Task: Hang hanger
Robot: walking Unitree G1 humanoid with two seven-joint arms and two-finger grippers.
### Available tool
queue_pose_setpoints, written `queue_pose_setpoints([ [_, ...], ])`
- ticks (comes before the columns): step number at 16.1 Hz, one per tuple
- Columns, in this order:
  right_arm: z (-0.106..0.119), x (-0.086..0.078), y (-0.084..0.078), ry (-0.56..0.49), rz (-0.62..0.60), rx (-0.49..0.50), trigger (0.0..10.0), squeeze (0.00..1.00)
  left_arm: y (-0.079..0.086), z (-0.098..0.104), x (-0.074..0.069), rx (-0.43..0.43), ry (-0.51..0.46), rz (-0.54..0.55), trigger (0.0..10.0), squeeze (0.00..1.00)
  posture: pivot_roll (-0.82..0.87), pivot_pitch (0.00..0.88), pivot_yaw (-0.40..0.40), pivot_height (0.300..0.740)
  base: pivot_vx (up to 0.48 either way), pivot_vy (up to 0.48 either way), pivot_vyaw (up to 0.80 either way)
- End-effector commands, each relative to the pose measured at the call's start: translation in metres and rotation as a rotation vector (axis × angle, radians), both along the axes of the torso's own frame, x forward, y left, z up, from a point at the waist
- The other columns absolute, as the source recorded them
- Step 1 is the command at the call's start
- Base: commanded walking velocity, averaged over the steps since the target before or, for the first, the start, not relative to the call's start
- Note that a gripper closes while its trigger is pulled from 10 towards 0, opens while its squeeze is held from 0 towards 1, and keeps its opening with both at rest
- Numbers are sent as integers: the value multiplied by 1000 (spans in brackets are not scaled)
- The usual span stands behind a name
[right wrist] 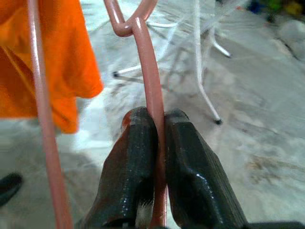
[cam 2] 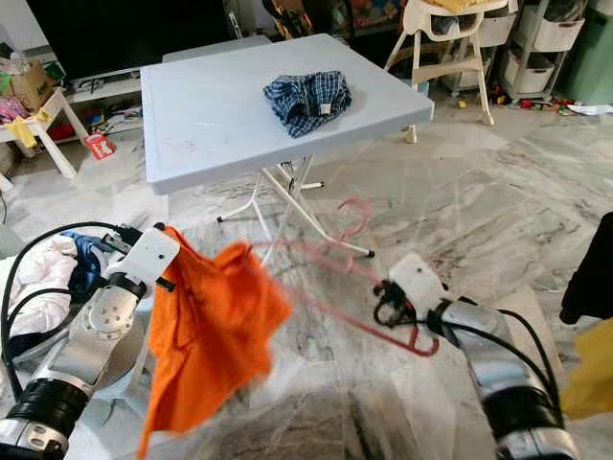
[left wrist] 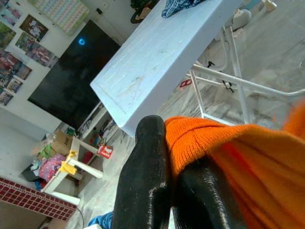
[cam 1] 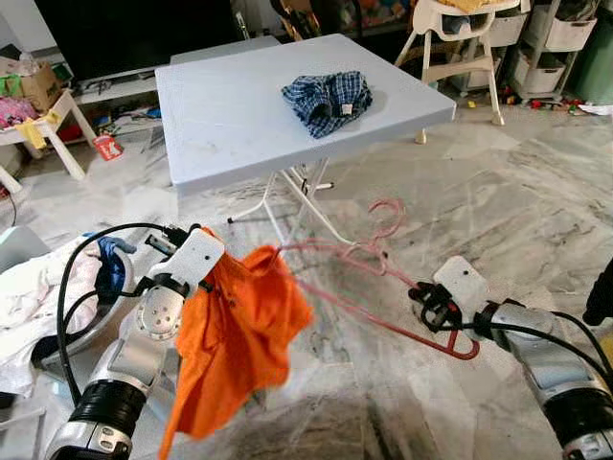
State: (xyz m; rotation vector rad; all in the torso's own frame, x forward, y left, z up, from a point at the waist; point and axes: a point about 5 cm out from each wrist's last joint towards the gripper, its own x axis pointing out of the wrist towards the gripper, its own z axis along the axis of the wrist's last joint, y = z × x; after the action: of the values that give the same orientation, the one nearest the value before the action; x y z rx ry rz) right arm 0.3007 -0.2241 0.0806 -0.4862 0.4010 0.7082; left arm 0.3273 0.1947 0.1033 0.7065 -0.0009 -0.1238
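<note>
A pink wire hanger [cam 1: 369, 278] is held low over the marble floor, its hook [cam 1: 387, 218] pointing away from me. My right gripper [cam 1: 433, 305] is shut on one end of its frame; both black fingers [right wrist: 138, 181] pinch the pink rod [right wrist: 151, 90]. An orange garment [cam 1: 235, 335] hangs from my left gripper [cam 1: 203, 233], which is shut on a fold of the cloth [left wrist: 200, 138]. The hanger's other end reaches into the orange garment [cam 2: 213, 326].
A pale blue folding table [cam 1: 230, 115] stands ahead, with a crumpled blue plaid garment [cam 1: 328, 98] on it. A pile of laundry [cam 1: 43, 287] lies at my left. A white high chair [cam 1: 458, 48] and storage bins [cam 1: 560, 38] stand at the back right.
</note>
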Motion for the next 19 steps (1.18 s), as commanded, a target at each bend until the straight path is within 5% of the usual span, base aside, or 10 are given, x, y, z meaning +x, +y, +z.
queue_pose_setpoints([
  [1,5,-7,4,1,126,-30,10000,0,6,6,3,4,-5,-11,10000,0,-77,0,144,740,0,0,0],
  [9,10,-17,18,5,219,38,10000,0,-28,4,-7,11,35,-292,10000,0,-69,0,165,740,0,0,0],
  [19,15,-13,-6,-6,175,-110,10000,0,-5,4,-1,94,65,-198,10000,0,-67,0,168,740,0,0,0],
])
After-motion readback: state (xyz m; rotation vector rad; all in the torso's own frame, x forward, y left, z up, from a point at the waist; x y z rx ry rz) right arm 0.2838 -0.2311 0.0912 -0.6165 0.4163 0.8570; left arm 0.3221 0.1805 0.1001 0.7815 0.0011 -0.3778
